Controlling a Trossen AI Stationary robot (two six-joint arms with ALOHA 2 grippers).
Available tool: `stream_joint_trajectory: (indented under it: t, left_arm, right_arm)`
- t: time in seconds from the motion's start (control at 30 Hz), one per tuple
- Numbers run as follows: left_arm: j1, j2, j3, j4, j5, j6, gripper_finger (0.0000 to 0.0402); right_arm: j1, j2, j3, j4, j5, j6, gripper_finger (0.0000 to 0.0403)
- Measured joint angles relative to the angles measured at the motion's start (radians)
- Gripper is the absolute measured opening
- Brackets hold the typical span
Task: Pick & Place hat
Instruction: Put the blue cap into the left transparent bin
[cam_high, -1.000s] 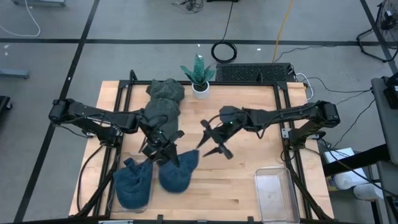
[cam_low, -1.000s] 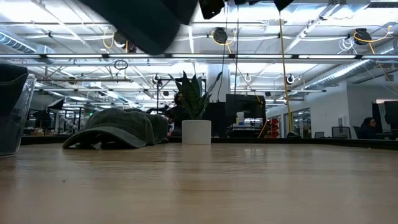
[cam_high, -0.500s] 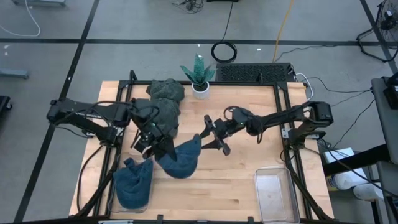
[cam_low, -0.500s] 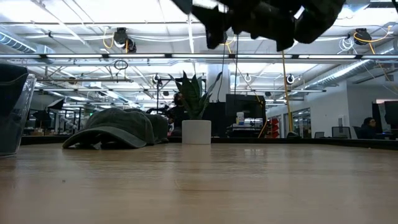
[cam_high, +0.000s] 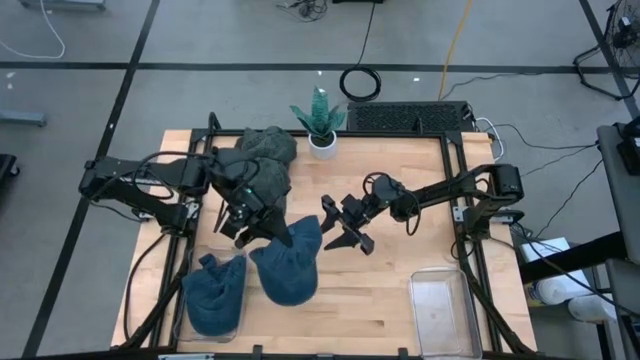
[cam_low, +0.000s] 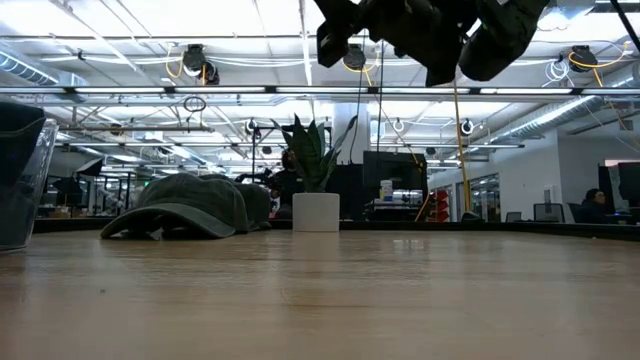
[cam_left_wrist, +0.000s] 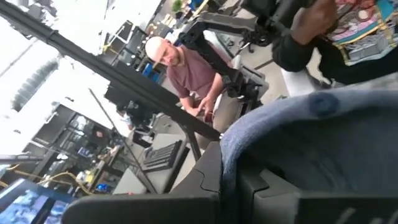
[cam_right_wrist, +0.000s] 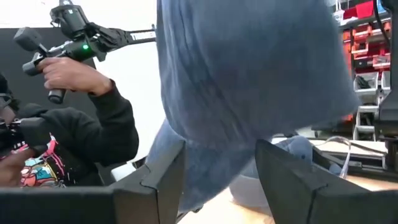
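Observation:
A blue hat (cam_high: 290, 265) hangs above the table's near middle; it also shows in the left wrist view (cam_left_wrist: 311, 137) and the right wrist view (cam_right_wrist: 249, 74). My left gripper (cam_high: 258, 232) is shut on it. My right gripper (cam_high: 335, 232) is open at the hat's right edge, and in the right wrist view the hat's cloth shows beyond its two fingers (cam_right_wrist: 168, 171). A second blue hat (cam_high: 215, 295) lies in a bin at the near left corner. Green hats (cam_high: 265, 165) lie piled at the far side. My left gripper pinches the blue hat's edge (cam_high: 272, 240) on its far left side, coming from the far left and pointing nearly level. The hat hangs below and beside the fingers, clear of the table. Whether my right gripper touches the hat, I cannot tell.
A potted plant (cam_high: 320, 120) stands at the far edge beside the green hats (cam_low: 185, 205). A clear bin (cam_high: 440, 310) sits at the near right corner. People stand beyond the table (cam_left_wrist: 186, 68), one holding hand controllers (cam_right_wrist: 74, 68). Bare wood lies at the near middle.
My left gripper has gone up and toward the far edge, carrying the blue hat clear of the table. My right gripper has turned toward the hat, whose right edge is now at its open fingertips.

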Motion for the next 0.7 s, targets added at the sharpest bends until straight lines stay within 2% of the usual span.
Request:
stream_joint_trajectory:
  t: [0.2,0.7]
  left_arm:
    - [-0.005,-0.001,0.037,-0.013,0.007,0.022,0.0004]
    - [-0.005,0.025,0.039,0.006,0.04,0.048,0.0004]
  right_arm:
    - [-0.002,0.0,0.002,0.006,0.003,-0.003,0.0183]
    - [0.011,0.0,0.009,0.008,0.008,-0.013,0.0183]
